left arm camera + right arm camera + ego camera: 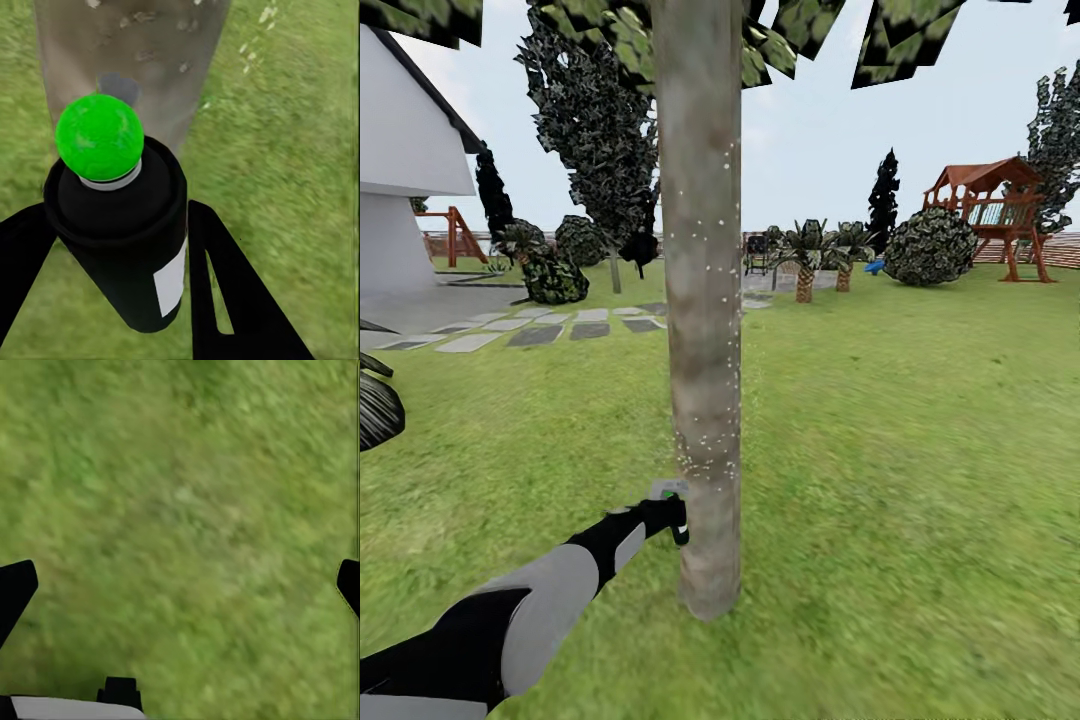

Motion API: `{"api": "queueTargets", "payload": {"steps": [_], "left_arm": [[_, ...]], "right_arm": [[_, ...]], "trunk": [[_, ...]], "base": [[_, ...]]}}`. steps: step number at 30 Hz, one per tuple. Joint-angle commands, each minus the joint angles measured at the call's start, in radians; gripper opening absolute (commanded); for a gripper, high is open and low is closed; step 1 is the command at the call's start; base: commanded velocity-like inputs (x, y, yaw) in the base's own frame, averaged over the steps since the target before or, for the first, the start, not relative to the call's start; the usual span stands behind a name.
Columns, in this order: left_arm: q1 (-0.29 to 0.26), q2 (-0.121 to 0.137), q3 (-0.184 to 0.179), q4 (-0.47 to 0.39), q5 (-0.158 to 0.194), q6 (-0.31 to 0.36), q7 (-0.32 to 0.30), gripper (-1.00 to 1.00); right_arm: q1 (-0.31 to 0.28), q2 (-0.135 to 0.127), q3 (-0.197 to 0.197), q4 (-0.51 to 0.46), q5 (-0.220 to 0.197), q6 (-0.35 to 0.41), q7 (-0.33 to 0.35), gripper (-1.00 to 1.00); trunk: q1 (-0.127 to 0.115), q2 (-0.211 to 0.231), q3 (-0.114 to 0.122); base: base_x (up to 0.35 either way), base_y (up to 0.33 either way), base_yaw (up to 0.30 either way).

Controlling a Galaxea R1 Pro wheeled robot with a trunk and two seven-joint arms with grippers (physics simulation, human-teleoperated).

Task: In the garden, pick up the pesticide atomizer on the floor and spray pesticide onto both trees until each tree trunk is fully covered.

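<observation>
A straight grey-brown tree trunk [700, 300] rises right in front of me, with flat green leaves [610, 30] overhead. Fine white pesticide specks [730, 330] dot its right side and lower part. My left gripper [663, 520] is low beside the trunk's left side, shut on the pesticide atomizer [674, 508]. In the left wrist view the black atomizer [124, 240], with a white label and a bright green round top, sits between the two black fingers [225, 285] and faces the trunk [150, 60]. My right gripper [180, 585] hangs open over grass.
A white house [410, 150] and stepping stones [540, 330] lie at the back left. Round bushes [930, 245], low palm-like plants [805, 255] and a wooden playset [1000, 210] stand far back right. A dark striped plant [375, 400] pokes in at the left edge. Lawn [920, 480] spreads to the right.
</observation>
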Motion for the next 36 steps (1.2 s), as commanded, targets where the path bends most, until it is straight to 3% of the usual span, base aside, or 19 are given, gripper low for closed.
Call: {"api": "queueTargets", "payload": {"steps": [1,3,8,11,13,16,18,19,25,36], "left_arm": [[0.0,-0.013,-0.002,-0.035,-0.002,0.026,0.001,-1.0],[0.0,-0.034,-0.003,-0.171,0.0,0.197,0.002,-1.0],[0.0,-0.037,-0.004,-0.332,0.0,0.394,0.001,-1.0],[0.0,-0.037,-0.005,-0.38,0.0,0.454,0.0,-1.0],[0.0,-0.037,-0.006,-0.448,0.002,0.55,-0.001,-1.0],[0.0,-0.037,-0.006,-0.517,0.004,0.632,-0.002,-1.0],[0.0,-0.037,-0.007,-0.606,0.006,0.764,-0.001,-1.0],[0.0,-0.037,-0.007,-0.631,0.006,0.793,-0.001,-1.0],[-0.023,-0.037,-0.007,-0.678,0.007,0.903,-0.001,-1.0],[-0.178,-0.037,-0.007,-0.68,0.004,0.934,0.0,-1.0]], "right_arm": [[0.0,-0.002,0.0,-0.001,0.0,0.0,0.0,1.0],[0.0,-0.005,0.0,0.003,0.001,0.0,0.0,1.0],[0.0,-0.006,0.0,0.011,0.001,0.0,0.0,1.0],[0.0,-0.006,0.0,0.011,0.001,0.0,0.0,1.0],[0.0,-0.006,0.0,0.011,0.001,0.0,0.0,1.0],[0.0,-0.006,0.0,0.011,0.001,0.0,0.0,1.0],[0.0,-0.006,0.0,0.011,0.001,0.0,0.0,1.0],[0.0,-0.006,0.0,0.011,0.001,0.0,0.0,1.0],[0.0,-0.006,0.0,0.011,0.001,0.0,0.0,1.0],[0.0,-0.006,0.0,0.011,0.001,0.0,0.0,1.0]], "trunk": [[0.0,0.0,0.0],[0.0,0.0,0.0],[0.0,0.0,0.0],[0.0,0.0,0.0],[0.0,0.0,0.0],[0.0,0.0,0.0],[0.0,0.0,0.0],[0.0,0.0,0.0],[0.0,0.0,0.0],[0.0,0.0,0.0]], "base": [[0.0,0.0,0.0],[0.0,0.0,0.0],[0.0,0.0,0.0],[0.0,0.0,0.0],[0.0,0.0,0.0],[0.0,0.0,0.0],[0.0,0.0,0.0],[0.0,0.0,0.0],[0.0,0.0,0.0],[0.0,0.0,0.0]]}}
